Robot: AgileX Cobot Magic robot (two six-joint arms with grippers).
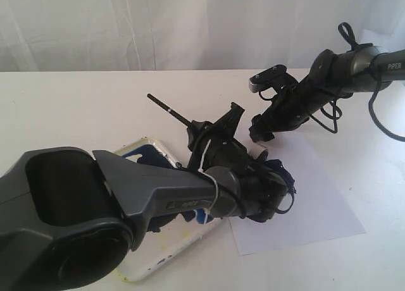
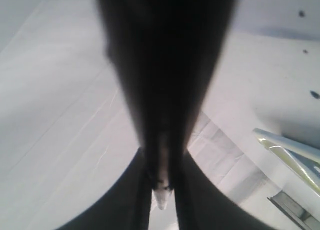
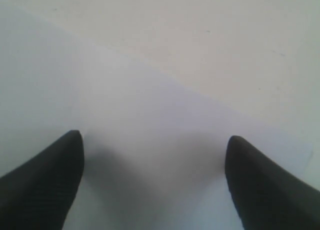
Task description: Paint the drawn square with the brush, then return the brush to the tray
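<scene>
My left gripper [image 1: 212, 134] is shut on the brush [image 1: 169, 109]. The thin black handle sticks out up and to the left; the bristle end is hidden behind the gripper. In the left wrist view the brush [image 2: 165, 65] is a dark blur running out from between the closed jaws of that gripper [image 2: 162, 190]. The white paper [image 1: 316, 202] shows beside my left wrist, and no drawn square can be seen. The tray [image 1: 147, 147], with its blue blotch, lies under my left arm. My right gripper [image 1: 261, 133] stands open on the paper's far corner, with nothing between its fingers [image 3: 50, 175].
White table all around. The right arm [image 1: 342, 66] reaches in from the upper right with loose cables hanging from it. My left forearm [image 1: 126, 196] covers the near left. A pale yellowish rim [image 2: 285, 145] shows in the left wrist view. The paper's edge [image 3: 150, 75] crosses the right wrist view.
</scene>
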